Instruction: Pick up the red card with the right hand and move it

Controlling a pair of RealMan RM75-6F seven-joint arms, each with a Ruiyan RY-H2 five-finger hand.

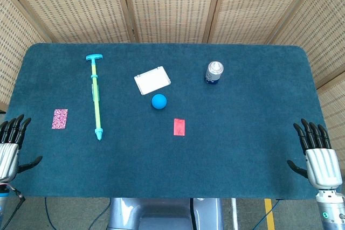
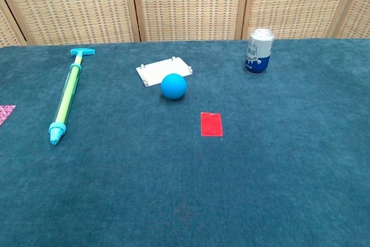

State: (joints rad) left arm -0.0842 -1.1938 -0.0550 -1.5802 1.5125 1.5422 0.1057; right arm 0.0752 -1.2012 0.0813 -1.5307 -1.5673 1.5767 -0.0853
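Lying flat mid-desk, red card (image 1: 179,126), long axis pointing away, well left of right robot hand (image 1: 318,157), resting empty, fingers spread.

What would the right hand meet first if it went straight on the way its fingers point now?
Nothing, it seems: the right hand points up the table's right edge, with the can and red card well left of that line.
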